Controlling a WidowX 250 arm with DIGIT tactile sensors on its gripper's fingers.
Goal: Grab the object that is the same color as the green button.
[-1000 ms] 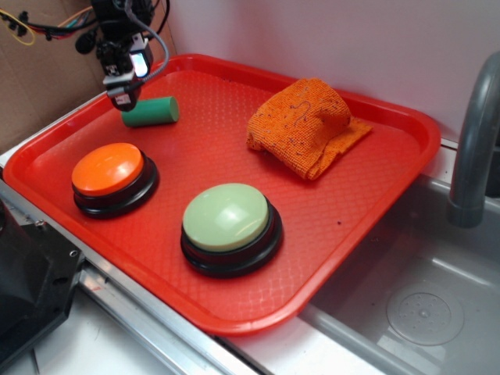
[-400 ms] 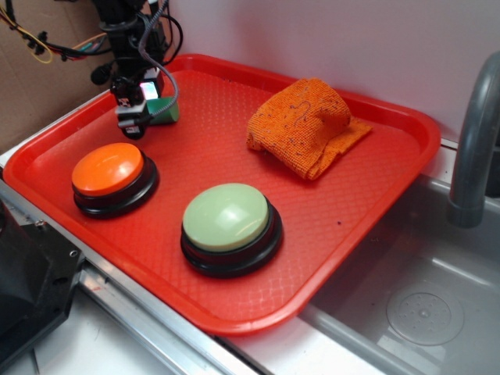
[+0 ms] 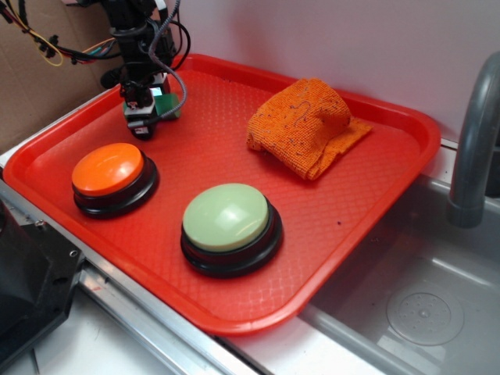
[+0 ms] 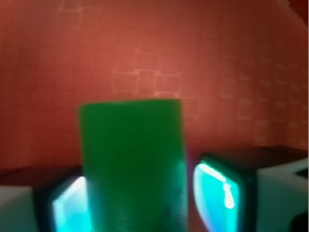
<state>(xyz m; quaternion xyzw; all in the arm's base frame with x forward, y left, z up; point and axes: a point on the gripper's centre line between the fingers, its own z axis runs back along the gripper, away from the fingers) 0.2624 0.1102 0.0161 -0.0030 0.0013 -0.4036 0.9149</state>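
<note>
Green cylinder (image 4: pixel 131 164) lies on its side at the far-left corner of the red tray (image 3: pixel 367 203), mostly hidden behind the gripper (image 3: pixel 144 117) in the exterior view; only a sliver of green shows there. Wrist view: cylinder sits between the two finger pads (image 4: pixel 215 193), left pad looks touching or nearly so, a thin gap shows on the right, so the fingers are spread around it and not clamped yet. Cylinder looks solid, matte, stiff and light; probably rolls if nudged on its curved side, unlikely to slip once squeezed. Best hold is across the curved body near mid-length, which is about where the pads sit. Pale green button (image 3: pixel 226 219) stands near the tray's front edge, well apart from the cylinder; orange button (image 3: pixel 109 170) is just in front of the gripper. Orange cloth (image 3: pixel 305 125) is bunched toward the back right. Sink (image 3: pixel 422 312) and faucet (image 3: pixel 473 141) are off to the right.
</note>
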